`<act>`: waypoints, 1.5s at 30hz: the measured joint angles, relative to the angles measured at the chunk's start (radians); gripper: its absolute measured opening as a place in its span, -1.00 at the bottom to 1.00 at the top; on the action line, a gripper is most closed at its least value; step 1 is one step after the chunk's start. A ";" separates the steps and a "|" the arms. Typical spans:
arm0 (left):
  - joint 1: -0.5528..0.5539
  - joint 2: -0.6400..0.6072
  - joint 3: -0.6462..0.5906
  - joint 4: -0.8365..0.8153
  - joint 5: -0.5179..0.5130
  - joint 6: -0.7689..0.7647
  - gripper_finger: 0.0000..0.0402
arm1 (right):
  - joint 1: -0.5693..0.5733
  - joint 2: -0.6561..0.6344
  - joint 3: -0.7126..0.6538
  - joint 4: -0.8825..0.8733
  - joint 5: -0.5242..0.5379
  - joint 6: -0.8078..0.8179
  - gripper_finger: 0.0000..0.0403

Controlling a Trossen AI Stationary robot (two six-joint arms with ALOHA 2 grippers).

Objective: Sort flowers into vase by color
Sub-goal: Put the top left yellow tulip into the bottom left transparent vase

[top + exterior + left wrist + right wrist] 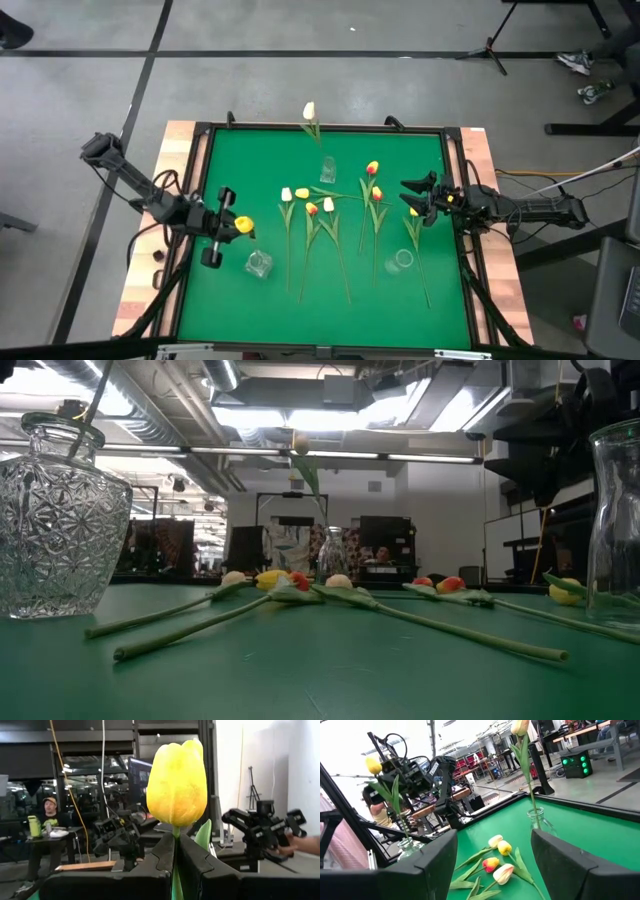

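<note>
Yellow tulip (176, 782) stem hidden below clamp of left gripper (175, 852), head upright just above; right gripper (492, 865) released, over table (230, 310) edge.

The table (220, 150) had a green top in a black frame, with bare wood along both sides; three clear glass vases (258, 264) stood on it, one at the far middle holding a white tulip (309, 111); other tulips (330, 235) lay flat across the middle.
</note>
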 joint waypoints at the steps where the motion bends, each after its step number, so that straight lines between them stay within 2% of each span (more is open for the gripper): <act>1: -0.004 0.007 0.000 0.000 0.000 0.004 -0.96 | 0.000 0.000 0.000 0.000 0.000 0.006 0.26; 11: -0.051 0.073 -0.001 0.000 -0.002 0.029 -0.96 | 0.000 0.000 0.000 0.000 0.000 0.016 0.26; 14: -0.063 0.075 -0.034 0.024 -0.003 0.028 -0.96 | 0.000 0.000 0.000 0.000 0.000 0.017 0.26; 21: -0.069 0.074 -0.197 0.364 -0.006 0.062 -0.96 | 0.000 0.000 0.000 0.000 0.017 0.035 0.26; 23: -0.068 0.074 -0.223 0.414 -0.006 0.072 -0.96 | 0.000 0.000 0.000 0.000 0.017 0.035 0.26; 36: -0.068 0.067 -0.232 0.464 -0.039 0.077 -0.93 | 0.000 0.000 0.000 -0.002 0.017 0.031 0.26; 41: -0.068 0.063 -0.232 0.454 -0.131 0.078 -0.84 | 0.000 0.000 0.000 -0.003 0.014 0.031 0.26; 45: -0.068 0.063 -0.232 0.453 -0.162 0.103 -0.74 | 0.000 0.000 0.000 -0.003 0.008 0.030 0.26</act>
